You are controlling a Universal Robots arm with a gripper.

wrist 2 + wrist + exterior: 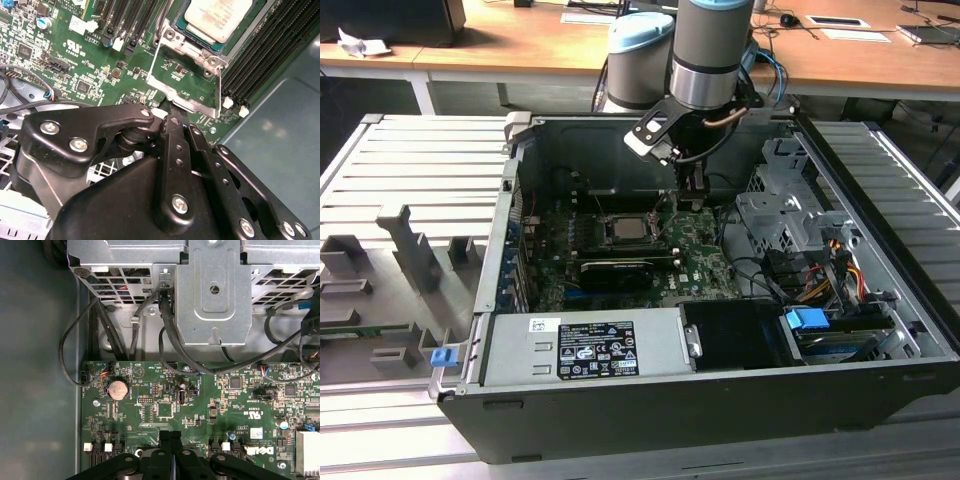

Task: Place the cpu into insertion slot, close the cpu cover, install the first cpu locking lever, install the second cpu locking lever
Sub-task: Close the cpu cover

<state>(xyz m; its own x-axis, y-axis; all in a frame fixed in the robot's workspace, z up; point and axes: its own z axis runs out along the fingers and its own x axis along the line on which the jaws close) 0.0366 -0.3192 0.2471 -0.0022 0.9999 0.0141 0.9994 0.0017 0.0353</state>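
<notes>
The cpu (217,17) lies flat in the insertion slot (202,39), silvery face up; in the exterior view the cpu (623,229) sits mid-board. The cpu cover (190,104), a thin silvery frame with a big cut-out, stands swung open away from the socket. My gripper (167,116) has its black fingers shut together, the tips right at the cover's free edge; whether they touch it I cannot tell. In the exterior view the gripper (692,200) hangs just to the right of the socket. The first wrist view has the gripper (170,436) over green board.
Black memory slots (270,55) flank the socket. A long black expansion card (615,270) lies in front of it. A metal drive cage (215,290) with black cables (170,340) lies beyond the board. The power supply (590,345) and case walls close in the bay.
</notes>
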